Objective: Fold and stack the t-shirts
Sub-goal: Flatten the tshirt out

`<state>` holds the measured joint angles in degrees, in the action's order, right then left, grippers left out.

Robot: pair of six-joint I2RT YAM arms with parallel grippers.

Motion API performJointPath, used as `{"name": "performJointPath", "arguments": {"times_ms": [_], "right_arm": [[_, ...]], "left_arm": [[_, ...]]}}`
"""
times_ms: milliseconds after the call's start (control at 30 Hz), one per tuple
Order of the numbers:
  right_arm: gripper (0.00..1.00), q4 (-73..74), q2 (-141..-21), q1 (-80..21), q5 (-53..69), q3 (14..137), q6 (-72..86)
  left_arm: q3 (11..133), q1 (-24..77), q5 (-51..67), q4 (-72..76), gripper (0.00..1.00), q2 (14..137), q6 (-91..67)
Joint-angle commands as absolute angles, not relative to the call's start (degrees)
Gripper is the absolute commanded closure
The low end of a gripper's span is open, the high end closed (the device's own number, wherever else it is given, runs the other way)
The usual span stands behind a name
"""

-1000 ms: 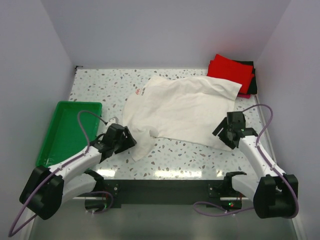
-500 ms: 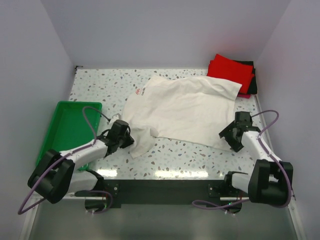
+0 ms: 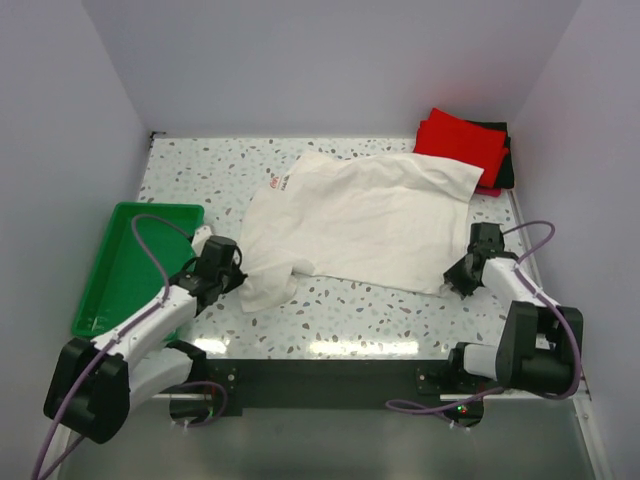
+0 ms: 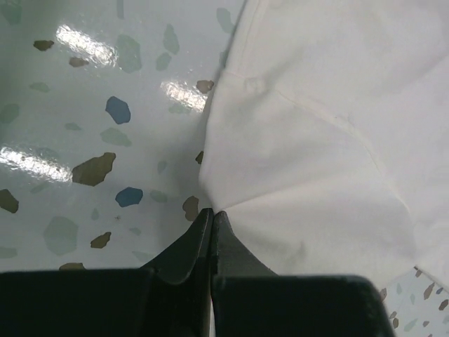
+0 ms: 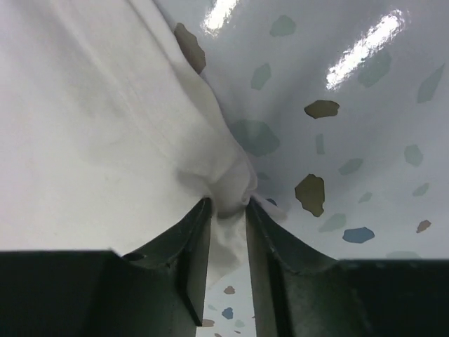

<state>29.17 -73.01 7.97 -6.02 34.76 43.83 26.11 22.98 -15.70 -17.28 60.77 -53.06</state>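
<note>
The large cream-white t-shirt lies spread and wrinkled across the middle of the table, its red logo print at the far left corner. My left gripper is at the shirt's near-left flap, and in the left wrist view its jaws are shut on the cloth edge. My right gripper is at the near-right corner. There a bunched fold of white cloth sits squeezed between its fingertips. A folded red t-shirt lies on a black one at the far right corner.
A green plastic tray stands at the left edge, just behind the left arm. The speckled tabletop shows along the near edge between the arms. White walls close in the left, far and right sides.
The left gripper closed on the shirt's near-left flap and drew it slightly leftward. The right gripper came down at the near-right corner and its fingers narrowed on a fold of cloth.
</note>
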Motion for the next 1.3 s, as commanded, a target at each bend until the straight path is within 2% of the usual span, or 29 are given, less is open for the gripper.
{"name": "performJointPath", "arguments": {"times_ms": [0, 33, 67, 133, 433, 800, 1067, 1267], "right_arm": [[0.72, 25.0, -76.1, 8.1, -2.3, 33.1, 43.3], [0.79, 24.6, -76.5, 8.1, -1.8, 33.6, 43.0], [0.90, 24.4, -76.6, 8.1, -1.2, 33.8, 42.5], [1.00, 24.5, -76.3, 8.1, -0.5, 35.0, 41.0], [1.00, 30.5, -66.4, 8.1, 3.8, 43.8, 34.1], [1.00, 35.4, -53.3, 8.1, 9.8, 57.1, 33.6], [1.00, 44.5, -49.0, 8.1, 11.0, 76.4, 33.8], [1.00, 50.7, -51.1, 8.1, 12.4, 91.1, 33.7]], "left_arm": [[29.4, 20.5, -17.5, -20.6, 1.00, 58.1, -50.4], [29.7, 19.8, -17.3, -21.0, 1.00, 57.1, -49.8], [30.3, 19.4, -17.2, -21.7, 1.00, 56.7, -49.5], [31.4, 18.5, -17.1, -22.5, 1.00, 55.2, -48.5], [37.3, 17.8, -16.3, -23.6, 1.00, 47.7, -42.0], [57.3, 17.9, -16.9, -24.8, 1.00, 40.3, -33.6], [73.6, 17.9, -9.7, -22.6, 1.00, 37.5, -30.9], [84.4, 17.9, -7.7, -23.4, 1.00, 39.3, -30.3]]}}
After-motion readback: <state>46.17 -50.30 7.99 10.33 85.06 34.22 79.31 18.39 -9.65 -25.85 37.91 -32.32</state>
